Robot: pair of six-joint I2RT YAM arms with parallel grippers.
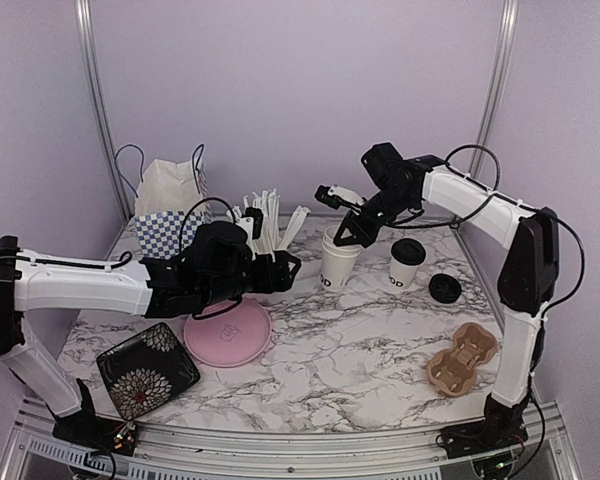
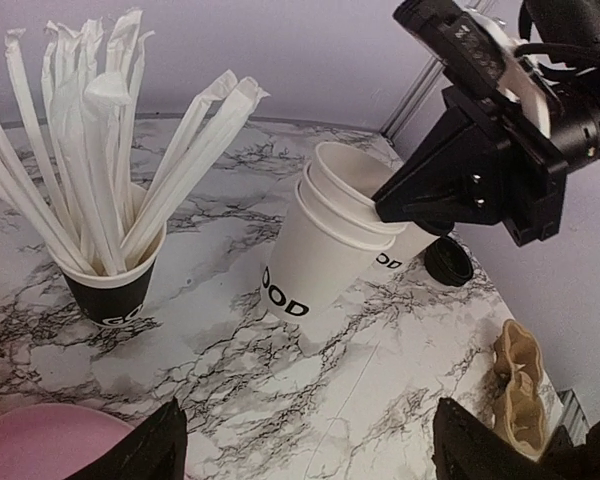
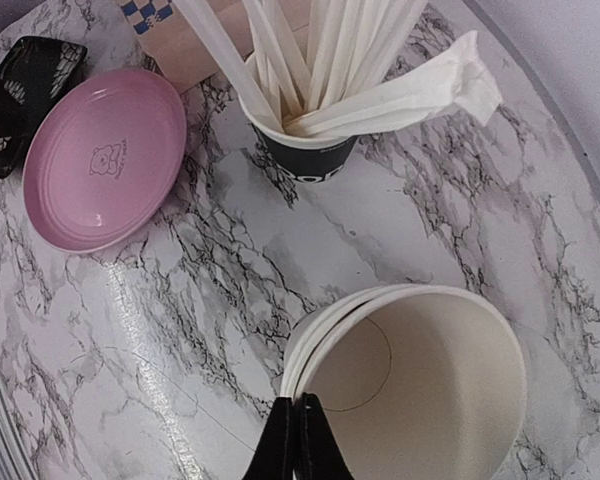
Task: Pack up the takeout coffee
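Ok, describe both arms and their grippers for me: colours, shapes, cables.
The left arm and right arm match: white tubular shells, black joints, thin black cables looping alongside. The left gripper and right gripper are matte black with angular, wedge-shaped fingers.

Your left arm stretches low across from the left, with the left gripper spread wide (both fingers edge the wrist view's bottom corners). Your right arm arches over, wrist tipped down, and the right gripper is pinched fully closed.
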